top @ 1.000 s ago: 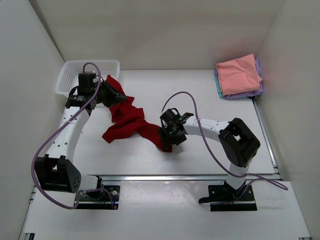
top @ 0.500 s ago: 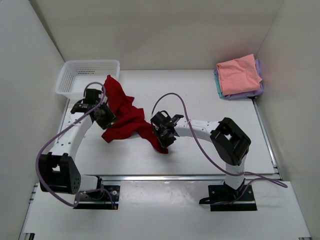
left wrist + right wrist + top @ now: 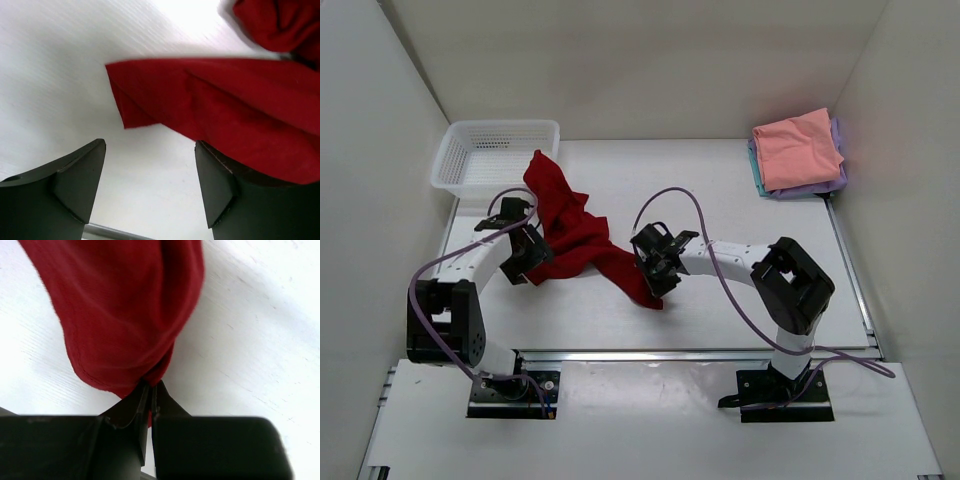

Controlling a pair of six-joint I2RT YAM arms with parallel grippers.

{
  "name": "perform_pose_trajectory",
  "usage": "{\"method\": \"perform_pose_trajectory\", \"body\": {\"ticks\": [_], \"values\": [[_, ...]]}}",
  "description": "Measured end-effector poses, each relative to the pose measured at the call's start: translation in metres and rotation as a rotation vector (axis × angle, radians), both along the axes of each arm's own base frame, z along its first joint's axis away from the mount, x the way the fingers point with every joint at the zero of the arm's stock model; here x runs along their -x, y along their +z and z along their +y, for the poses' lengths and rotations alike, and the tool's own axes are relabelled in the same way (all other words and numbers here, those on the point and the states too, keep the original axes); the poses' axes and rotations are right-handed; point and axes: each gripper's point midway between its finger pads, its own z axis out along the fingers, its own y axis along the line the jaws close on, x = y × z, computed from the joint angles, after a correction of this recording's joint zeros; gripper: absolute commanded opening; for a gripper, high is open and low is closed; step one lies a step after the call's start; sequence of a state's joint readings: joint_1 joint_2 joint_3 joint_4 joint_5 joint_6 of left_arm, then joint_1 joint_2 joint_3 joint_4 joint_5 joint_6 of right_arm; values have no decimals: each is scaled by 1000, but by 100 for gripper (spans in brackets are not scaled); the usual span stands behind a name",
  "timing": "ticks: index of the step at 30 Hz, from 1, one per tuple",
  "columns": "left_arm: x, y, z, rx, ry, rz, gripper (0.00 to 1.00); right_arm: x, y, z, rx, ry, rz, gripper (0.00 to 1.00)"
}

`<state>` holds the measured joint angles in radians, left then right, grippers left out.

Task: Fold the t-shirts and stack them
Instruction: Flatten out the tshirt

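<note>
The dark red t-shirt lies crumpled left of the table's middle, one end reaching toward the basket. My left gripper is open at the shirt's near-left corner. In the left wrist view the gripper has bare table between its fingers, and red cloth lies just ahead and over the right finger. My right gripper is shut on the shirt's near-right tail; in the right wrist view the cloth is pinched at the gripper. Folded t-shirts are stacked at the back right: salmon pink on top, lavender and teal edges showing beneath.
A white mesh basket stands at the back left, touching the shirt's far end. White walls close in the table on three sides. Purple cables loop off both arms above the table.
My left gripper has let go of the shirt near the basket, come down toward the near-left corner and opened. My right gripper has shut on the shirt's tail.
</note>
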<state>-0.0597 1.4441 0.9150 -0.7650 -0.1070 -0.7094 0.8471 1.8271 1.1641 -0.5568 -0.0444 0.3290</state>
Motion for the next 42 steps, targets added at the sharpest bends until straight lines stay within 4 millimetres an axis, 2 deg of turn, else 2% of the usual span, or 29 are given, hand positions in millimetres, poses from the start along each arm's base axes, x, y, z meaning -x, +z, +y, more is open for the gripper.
{"method": "perform_pose_trajectory", "body": {"ticks": [3, 7, 11, 12, 13, 15, 20, 22, 23, 25, 27, 28, 30, 31, 33, 34, 35, 36, 38, 40, 42], "values": [[-5, -5, 6, -9, 17, -13, 74, 0, 0, -4, -6, -8, 13, 0], [-12, -19, 10, -19, 37, 0, 68, 1, 0, -5, -11, -3, 20, 0], [-7, -42, 10, -29, 43, 54, 64, 1, 0, -5, -11, 5, 19, 0], [-7, -43, 11, -33, 45, 59, 50, 1, 0, -5, -11, 6, 18, 0], [-9, -43, 11, -33, 51, 52, 22, 1, 0, -6, -11, 5, 18, 0], [-13, -44, 8, -23, 51, 43, 0, 1, 0, -8, -11, 3, 17, 0], [-20, -39, 9, -28, 49, 76, 0, 0, 4, -25, 19, -11, 35, 1], [-32, -27, 8, -30, 49, 83, 0, -7, 18, -34, 5, -37, 36, 0], [-41, -15, 8, -31, 49, 69, 0, -15, 30, -37, -18, -57, 25, 1], [-77, 25, 5, -24, 46, -19, 0, -39, 66, -42, -93, -112, -25, 0], [-127, 90, -5, 8, 25, -186, 0, -79, 122, -54, -195, -195, -141, 0], [-155, 130, -14, 40, 0, -292, 0, -98, 153, -65, -242, -241, -215, 0], [-202, 213, -40, 126, -67, -496, 0, -132, 222, -97, -316, -347, -385, 0], [-221, 255, -56, 181, -114, -602, 0, -143, 255, -117, -344, -398, -470, 0], [-242, 326, -91, 298, -221, -777, 0, -153, 320, -161, -373, -505, -640, 0], [-245, 353, -108, 357, -275, -848, 0, -153, 347, -179, -381, -547, -711, 0], [-241, 367, -124, 410, -323, -879, 0, -150, 375, -197, -384, -588, -782, 0], [-233, 370, -140, 459, -367, -879, 0, -145, 399, -208, -385, -617, -845, 0], [-217, 360, -161, 532, -417, -840, 0, -132, 440, -219, -396, -643, -947, 0], [-205, 340, -171, 578, -429, -781, 0, -117, 468, -221, -417, -647, -1009, 0], [-205, 331, -170, 589, -428, -751, 0, -106, 482, -222, -430, -646, -1034, 0]]}}
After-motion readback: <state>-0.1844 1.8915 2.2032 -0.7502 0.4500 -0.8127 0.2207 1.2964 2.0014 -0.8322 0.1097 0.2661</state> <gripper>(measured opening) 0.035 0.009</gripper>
